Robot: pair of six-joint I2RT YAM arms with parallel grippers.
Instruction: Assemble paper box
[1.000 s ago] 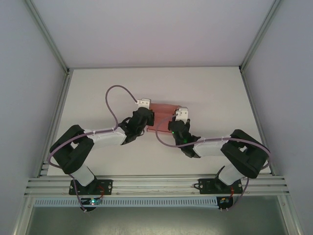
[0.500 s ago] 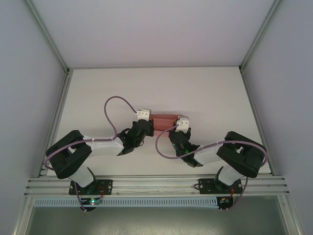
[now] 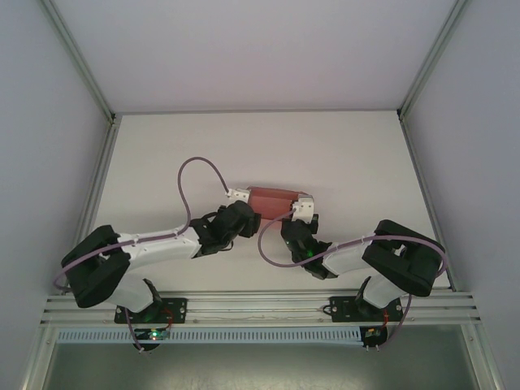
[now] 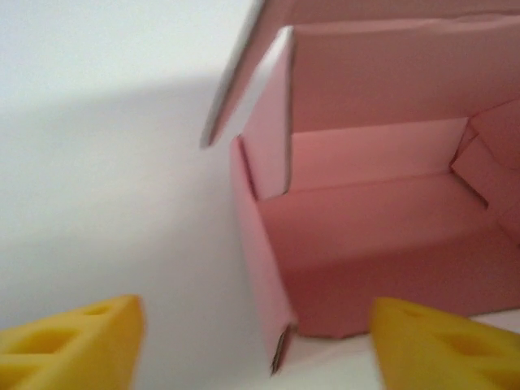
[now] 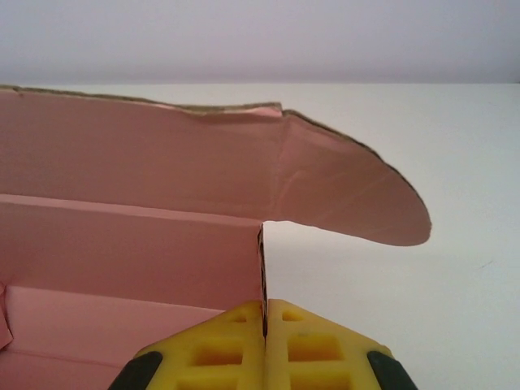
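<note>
**Left jaws let go while the right keeps its pinch**

The left gripper (image 4: 256, 349) has just sprung apart. Its yellow fingers (image 4: 73, 341) stand wide either side of the box's near corner and grasp nothing. The right gripper (image 5: 264, 325) is clenched on the thin edge of an end wall. Between them, mid-table (image 3: 325, 146), sits the paper box (image 3: 275, 197), with its walls raised, its lid flap standing open behind and a rounded tab curling off to the right. I judge the left-side fold done and that grip being reset, with the lid not yet closed. A second ago the left jaws were pinched shut and the card lay wider and flatter. The left arm has since drawn back toward its base.
</note>
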